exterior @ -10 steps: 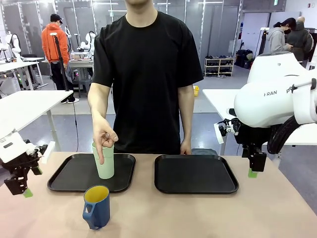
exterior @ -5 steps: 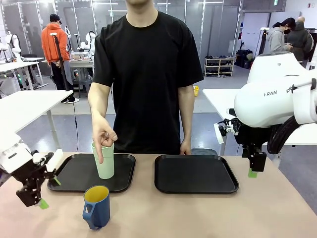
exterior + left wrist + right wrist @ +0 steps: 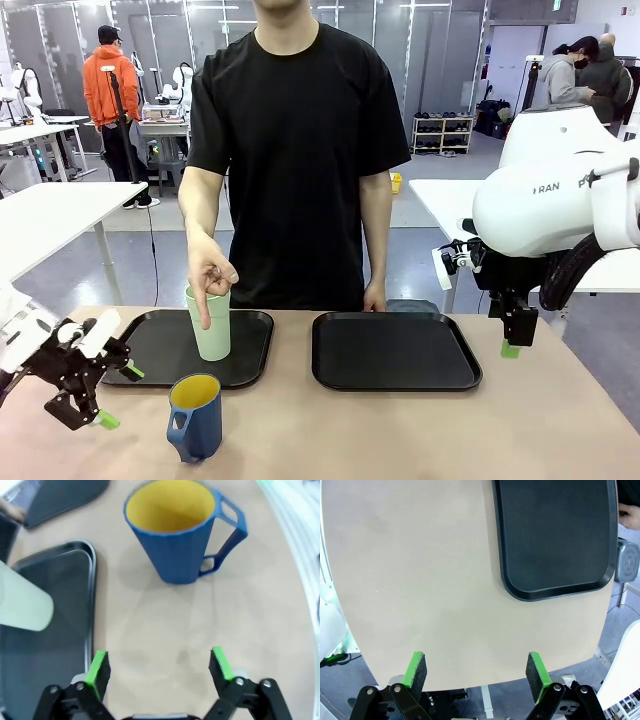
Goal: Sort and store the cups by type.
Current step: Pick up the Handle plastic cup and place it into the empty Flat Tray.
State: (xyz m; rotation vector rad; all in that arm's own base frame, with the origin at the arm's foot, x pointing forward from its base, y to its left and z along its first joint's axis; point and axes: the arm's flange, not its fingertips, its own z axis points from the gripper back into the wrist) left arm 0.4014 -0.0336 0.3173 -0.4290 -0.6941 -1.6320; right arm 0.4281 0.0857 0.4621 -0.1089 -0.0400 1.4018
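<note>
Green-padded left gripper [image 3: 120, 396] low at table's left, jaws wide, empty, facing blue mug [image 3: 195, 415] on bare table before left tray [image 3: 150, 350]. Risk: pad clips handle, mug spins or tips. Mint tumbler [image 3: 212, 325] upright on left tray, person's hand [image 3: 210, 275] at its rim: collision hazard. Right gripper [image 3: 479, 672] wide, empty, beside right tray [image 3: 395, 350].

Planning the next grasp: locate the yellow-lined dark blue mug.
Front view: the dark blue mug stands on the table at left, just robot-side of the left black tray, beside the left gripper.
</note>
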